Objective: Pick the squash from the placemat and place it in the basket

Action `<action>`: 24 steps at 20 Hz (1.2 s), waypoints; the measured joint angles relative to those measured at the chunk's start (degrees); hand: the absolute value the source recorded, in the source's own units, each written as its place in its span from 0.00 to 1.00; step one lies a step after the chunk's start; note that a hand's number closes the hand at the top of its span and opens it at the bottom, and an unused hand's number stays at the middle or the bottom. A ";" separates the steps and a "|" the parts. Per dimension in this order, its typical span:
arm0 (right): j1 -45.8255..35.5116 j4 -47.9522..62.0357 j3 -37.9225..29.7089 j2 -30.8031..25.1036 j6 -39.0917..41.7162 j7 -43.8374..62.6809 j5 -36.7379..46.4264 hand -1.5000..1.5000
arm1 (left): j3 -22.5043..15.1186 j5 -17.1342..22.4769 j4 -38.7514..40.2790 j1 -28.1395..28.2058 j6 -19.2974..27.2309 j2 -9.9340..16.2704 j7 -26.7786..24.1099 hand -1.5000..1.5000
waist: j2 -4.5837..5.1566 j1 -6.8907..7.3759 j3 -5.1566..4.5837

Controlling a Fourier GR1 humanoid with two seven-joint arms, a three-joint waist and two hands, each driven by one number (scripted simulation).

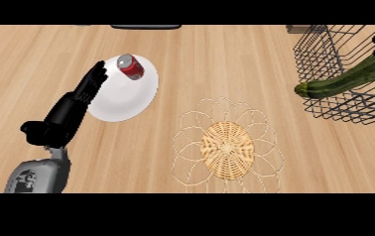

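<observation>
Across the pale worktop (219, 51), the wire basket (322, 56) at far right has the squash (338, 83) held above it — long axis slanting, stem end poking out over the wires. The woven placemat (227, 149) lies bare. My left hand (70, 111), fingers straight and holding nothing, rests beside the white plate (124, 98) and red can (132, 66) — well apart from the squash; my right hand is mostly out of view, its fingertips on the squash.
</observation>
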 measured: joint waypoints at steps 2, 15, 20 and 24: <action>-1.48 5.46 -1.96 -0.84 -0.24 -3.22 -0.48 1.00 | 0.01 0.05 -0.73 0.41 0.02 -0.06 0.43 0.50 | -0.01 -0.03 0.01; -7.34 35.89 -6.77 -4.65 -1.33 -24.46 -0.10 1.00 | 0.60 0.57 -1.33 -1.14 -0.33 0.01 2.50 0.50 | 0.02 -0.01 0.05; -9.18 46.31 -7.53 -4.52 -5.97 -34.66 1.79 1.00 | 0.48 -0.01 -0.64 -1.02 -0.07 -0.25 1.47 0.50 | 0.06 0.04 0.05; -11.63 54.06 -9.11 -5.60 -9.42 -41.22 2.34 1.00 | 0.65 -0.07 -0.40 -1.18 -0.29 -0.02 1.25 0.50 | 0.10 0.15 0.07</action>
